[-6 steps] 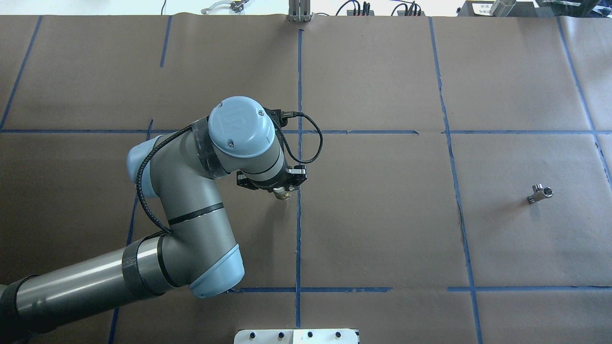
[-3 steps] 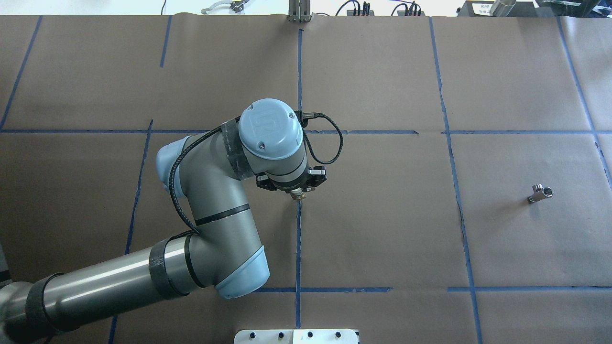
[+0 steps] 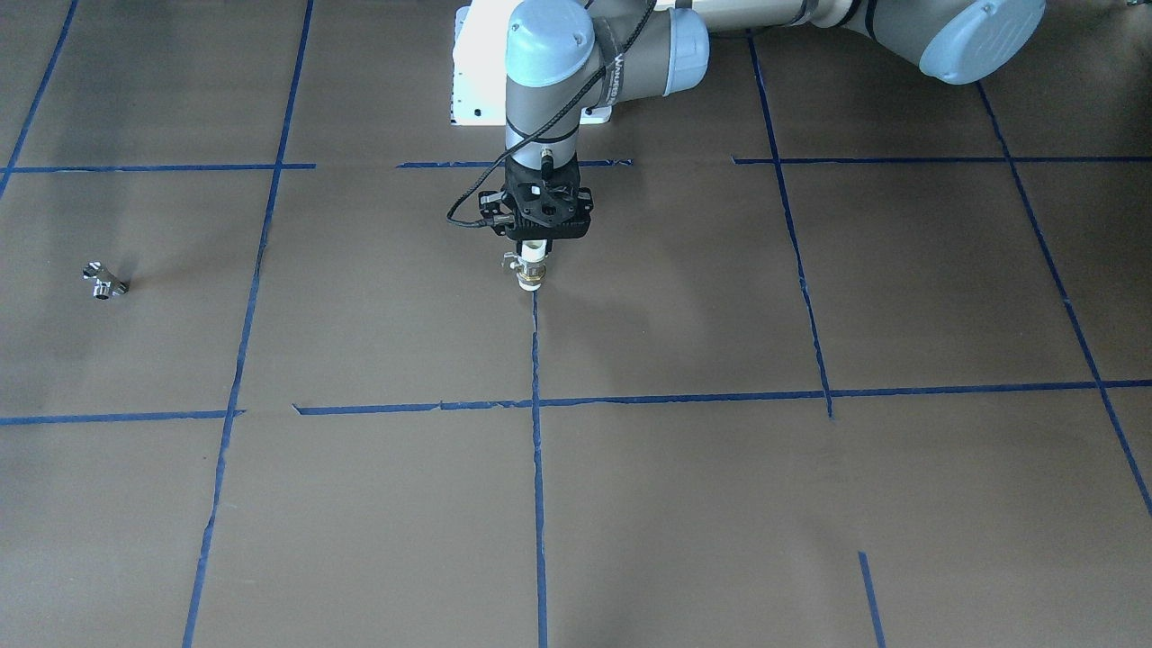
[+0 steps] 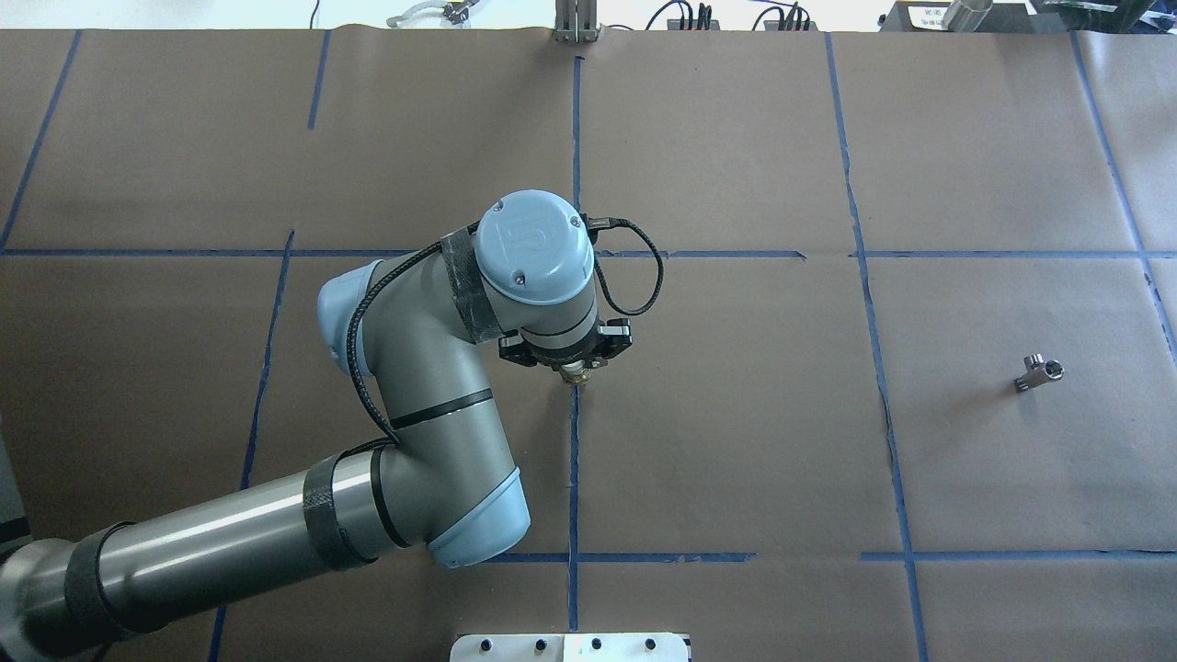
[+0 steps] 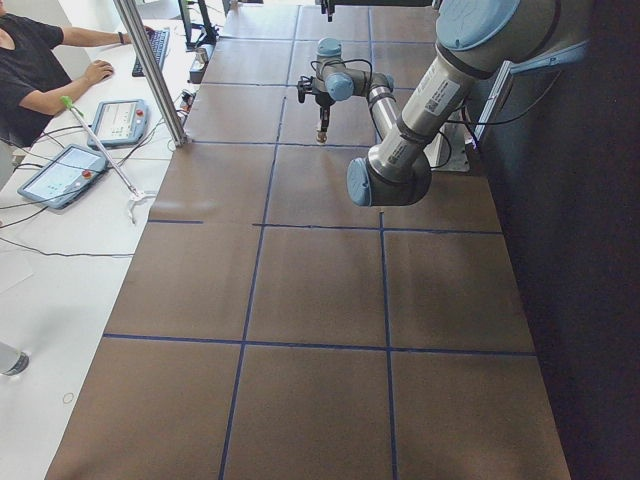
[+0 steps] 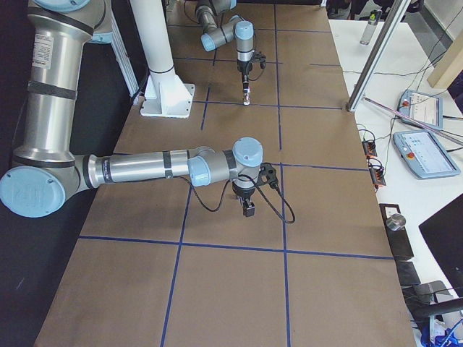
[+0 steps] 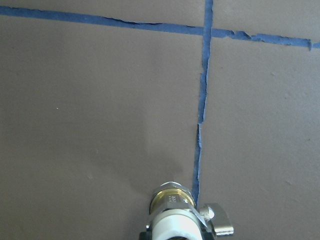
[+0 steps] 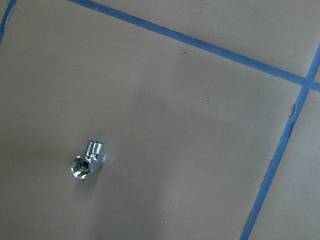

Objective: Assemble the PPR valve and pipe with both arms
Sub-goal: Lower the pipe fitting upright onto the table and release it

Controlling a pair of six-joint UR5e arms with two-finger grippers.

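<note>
Clamping the stubby white-and-brass PPR valve by its white top, the black two-finger left gripper hangs over the middle of the brown table. The shiny silver T-shaped pipe lies well apart at three o'clock overhead. It looks light, rigid and probably slippery, so pinch its straight run. Whether the right gripper is open, I cannot tell.

Brown-paper table w/ blue tape grid; operator by keyboard

Dull paper, shiny hardware

The table cover is matt brown paper with rough-edged blue tape. The valve is smooth white plastic with a polished brass band and a shiny metal handle at its 3 o'clock. The pipe is glossy silver metal.
</note>
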